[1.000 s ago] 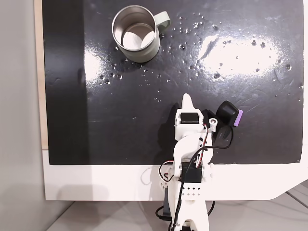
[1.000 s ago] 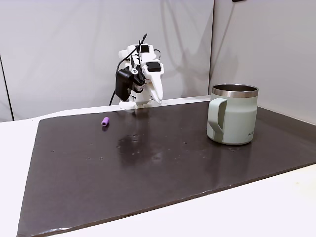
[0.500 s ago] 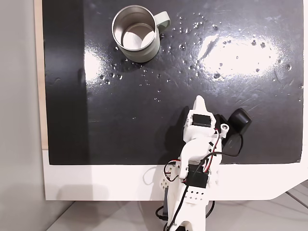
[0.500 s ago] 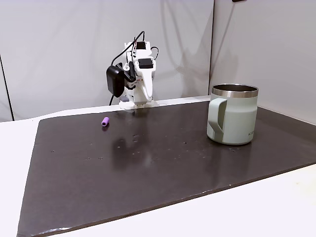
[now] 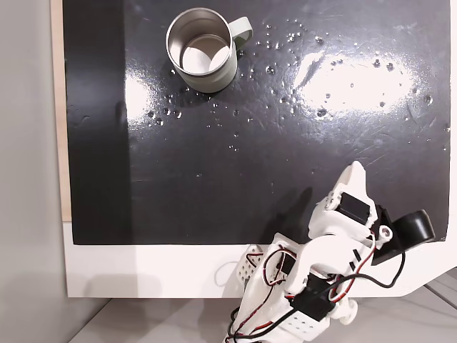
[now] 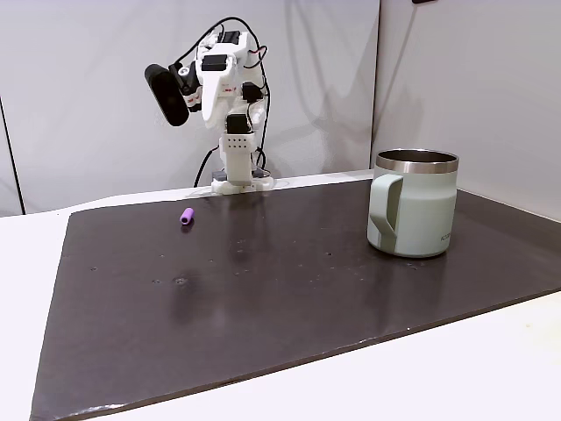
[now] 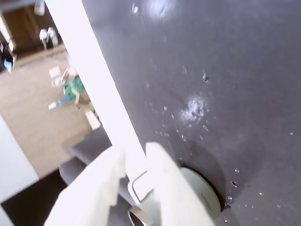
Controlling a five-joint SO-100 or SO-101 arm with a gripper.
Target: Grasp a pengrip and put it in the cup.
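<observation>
My pincer (image 7: 136, 160) covers most of the cup (image 7: 207, 195) in the blurred wrist view, its lower part cropped.

White table (image 6: 26, 254), black mat (image 6: 289, 289) on it, cup (image 6: 416, 203) and pengrip (image 6: 187, 216) on mat

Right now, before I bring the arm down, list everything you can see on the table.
Pengrip: one, purple, lying on the black mat near the arm's base, in a fixed view.
Mug: one, sage-green outside and steel inside, upright at the far side of the mat, handle to the right in a fixed view.
Mat: one, black, glossy, covering most of the white table.
Droplets: many, small specks scattered on the mat.
Arm: one, white, raised above its base.
Tool: one, white fingers closed, holding nothing.
</observation>
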